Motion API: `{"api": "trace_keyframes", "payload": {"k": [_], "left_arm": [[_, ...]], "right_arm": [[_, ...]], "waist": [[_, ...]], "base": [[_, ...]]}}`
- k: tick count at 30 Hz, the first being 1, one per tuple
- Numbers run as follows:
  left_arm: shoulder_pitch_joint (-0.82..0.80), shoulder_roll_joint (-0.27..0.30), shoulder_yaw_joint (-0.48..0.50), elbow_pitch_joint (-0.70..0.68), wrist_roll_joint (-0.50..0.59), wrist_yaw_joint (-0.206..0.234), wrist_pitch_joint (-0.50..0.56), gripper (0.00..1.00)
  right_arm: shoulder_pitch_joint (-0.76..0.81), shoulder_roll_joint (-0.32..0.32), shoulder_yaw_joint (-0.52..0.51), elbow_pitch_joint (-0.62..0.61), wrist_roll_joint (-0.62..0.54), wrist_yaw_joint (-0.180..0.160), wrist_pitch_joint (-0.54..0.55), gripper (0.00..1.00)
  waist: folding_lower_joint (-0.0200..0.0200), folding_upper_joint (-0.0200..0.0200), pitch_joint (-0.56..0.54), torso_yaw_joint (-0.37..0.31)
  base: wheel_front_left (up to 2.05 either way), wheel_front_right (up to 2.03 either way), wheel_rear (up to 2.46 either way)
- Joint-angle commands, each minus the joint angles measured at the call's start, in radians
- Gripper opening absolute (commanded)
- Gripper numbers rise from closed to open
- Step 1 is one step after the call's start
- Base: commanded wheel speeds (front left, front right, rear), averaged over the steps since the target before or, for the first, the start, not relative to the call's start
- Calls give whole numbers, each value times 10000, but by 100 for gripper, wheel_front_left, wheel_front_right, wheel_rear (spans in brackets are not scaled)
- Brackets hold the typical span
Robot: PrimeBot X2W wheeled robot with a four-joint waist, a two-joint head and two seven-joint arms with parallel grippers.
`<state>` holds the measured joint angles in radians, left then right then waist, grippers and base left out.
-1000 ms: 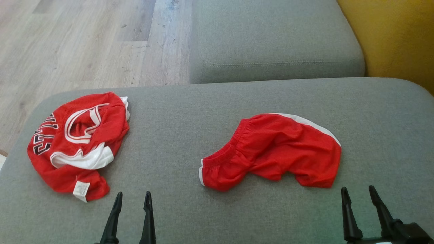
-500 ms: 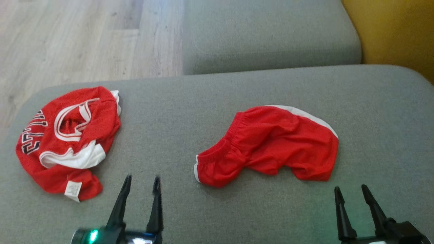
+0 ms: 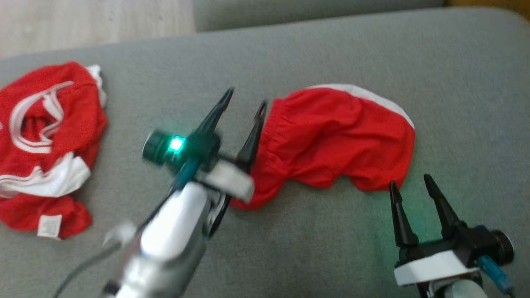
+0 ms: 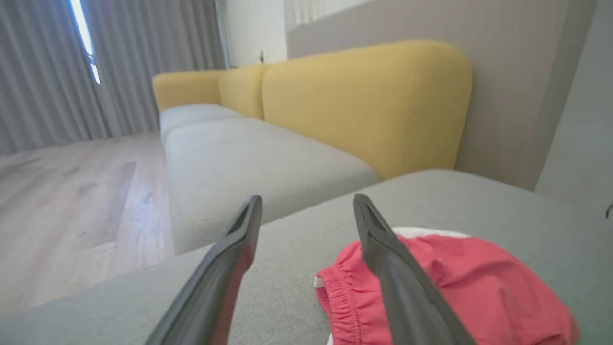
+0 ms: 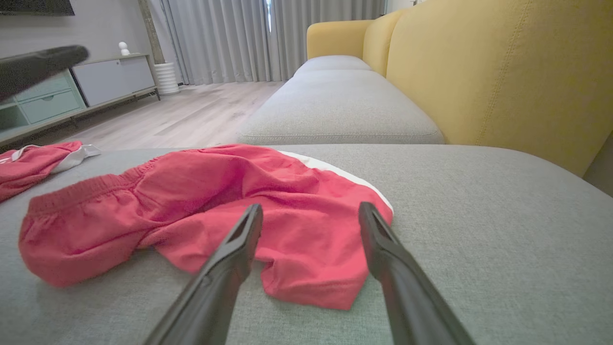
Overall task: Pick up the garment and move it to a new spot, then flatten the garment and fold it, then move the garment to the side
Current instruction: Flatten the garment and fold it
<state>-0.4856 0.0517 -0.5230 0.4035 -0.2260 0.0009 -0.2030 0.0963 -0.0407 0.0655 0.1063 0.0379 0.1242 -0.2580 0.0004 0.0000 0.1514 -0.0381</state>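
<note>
Red shorts (image 3: 335, 140) with a white stripe along one edge lie rumpled near the middle of the grey cushion (image 3: 455, 82).

Soft, even daylight; head view blurred.
Motion smears the pale silver left forearm (image 3: 174, 236) and its green indicator light (image 3: 177, 144); a green cast tints the grey fabric cushion (image 3: 364, 231); a bright window slit (image 4: 85, 48) glares between grey pleated curtains (image 4: 38, 72).

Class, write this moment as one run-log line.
shorts crumpled on cushion | left tool open at waistband | right tool open near hem | nothing grasped
</note>
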Motion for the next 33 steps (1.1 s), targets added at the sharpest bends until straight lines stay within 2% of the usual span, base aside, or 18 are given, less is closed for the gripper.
{"api": "trace_keyframes", "payload": {"k": [1,2,5,11,14,17,18,19,22,25,29,33], "left_arm": [[-694,-14,82,7,-81,97,217,100],[-1576,-14,-439,794,-402,343,808,100],[-2452,-14,-1065,1755,-1186,655,1571,100],[-3114,-14,-2013,3093,-2923,838,3070,100],[-3175,-14,-2356,3503,-3425,903,3446,100],[-3221,-14,-2631,3627,-3795,801,3269,100],[-3264,-14,-2706,3573,-3873,746,3009,5],[-3331,-14,-2828,3486,-3874,656,2667,0],[-3522,-14,-3270,3271,-3618,601,1590,0],[-3402,-14,-3873,3114,-3263,523,1031,0],[-2615,-13,-4640,2711,-2935,409,761,0],[-1429,5,-5262,2315,-2951,334,943,0]], "right_arm": [[-275,-95,278,-315,-91,65,-38,100],[-436,-95,326,-291,-83,65,-38,100],[-574,-95,429,-246,-48,65,-38,100],[-688,-95,438,-196,26,65,-38,100],[-640,-95,441,-186,44,65,-38,100],[-605,-95,443,-155,80,65,-38,100],[-596,-95,435,-149,93,65,-38,100],[-583,-95,423,-140,104,65,-38,100],[-510,-95,396,-121,129,65,-38,100],[-375,-95,343,-91,142,65,-38,100],[-114,-95,234,-90,177,65,-38,100],[9,-95,174,-141,197,65,-38,100]], "waist": [[-4,0,649,-480],[-4,0,871,-667],[-4,0,1063,-971],[-4,0,1133,-1361],[-4,0,1053,-1424],[-4,0,952,-1436],[-4,0,920,-1426],[-4,0,876,-1404],[-4,0,709,-1298],[-4,0,404,-1166],[-4,0,-48,-987],[-4,0,-212,-829]], "base": [[0,0,0],[0,0,0],[0,0,0],[0,0,0],[0,0,0],[0,0,0],[0,0,0],[0,0,0],[0,0,0],[0,0,0],[0,0,0],[0,0,0]]}}
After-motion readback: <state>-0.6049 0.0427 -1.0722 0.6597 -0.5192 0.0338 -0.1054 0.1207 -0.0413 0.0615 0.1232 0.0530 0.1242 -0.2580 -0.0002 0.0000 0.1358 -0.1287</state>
